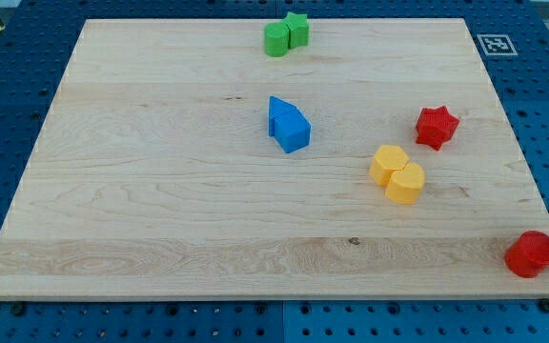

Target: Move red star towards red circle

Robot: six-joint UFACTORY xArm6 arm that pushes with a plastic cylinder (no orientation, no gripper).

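Since the red star [437,127] sits well apart from the red circle [531,254], the task looks barely begun, if at all: the whole gap between the two is left to close. Taking the red circle as the landmark, the star lies up and to the view's left of it, on open wood near the right edge of the table [160,191]. The circle itself sits at the table's bottom right corner, just inside the edge. A dark shape touches the circle on the view's right, at the frame's border; this is probably my rod, but my tip's end is cut off there and I cannot tell exactly where it rests. There is no gripper on this arm, so no open or closed state can be told.

The star is a small, chunky, bright red block with blunt points, lying flat and free of any neighbour. Judging by this, a push from its upper left would send it toward the circle.

Further to the circle's left lie two touching yellow blocks [397,173], nearer to the star than to the circle.
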